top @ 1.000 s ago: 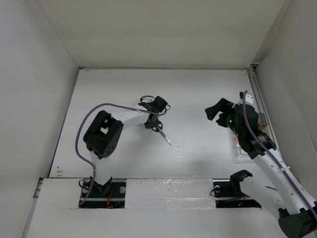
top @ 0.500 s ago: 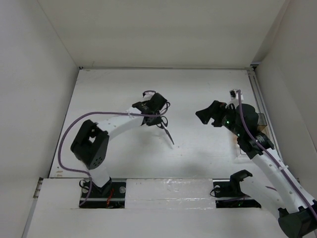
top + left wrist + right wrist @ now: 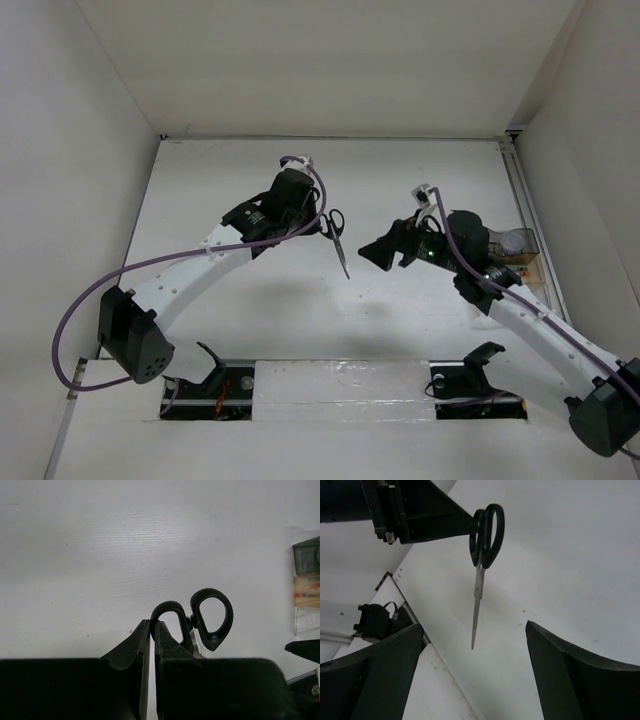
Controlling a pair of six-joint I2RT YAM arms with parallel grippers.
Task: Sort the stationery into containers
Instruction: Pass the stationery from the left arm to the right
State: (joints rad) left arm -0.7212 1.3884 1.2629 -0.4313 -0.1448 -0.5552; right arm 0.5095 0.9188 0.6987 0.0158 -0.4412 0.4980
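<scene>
Currently, the scissors [image 3: 336,236] are held clear of the table [image 3: 200,190], well to the left of the containers [image 3: 516,245]. The left gripper [image 3: 318,221] is fully closed on the rim of one handle loop. In the left wrist view its fingers [image 3: 135,642] are pressed together on that loop, and the second loop stands free beside it. The left gripper lies on the side of the scissors away from the containers.

The right gripper [image 3: 368,253] is placed between the scissors and the containers, just beside the blades. Its jaws are spread wide and nothing is held in them. Its opening is turned away from the containers, toward the scissors.

The long axis of the scissors is close to vertical. The handles are uppermost, and the closed blades point down at the table. In the right wrist view the blades hang in the gap between the two open fingers, tip lowest, so the closing direction runs across the long axis.

A hand-over is judged to be the step in hand, as the right arm is the nearer one to the containers. Whether the flat or the edge of the blades is presented to the right fingers cannot be told.
</scene>
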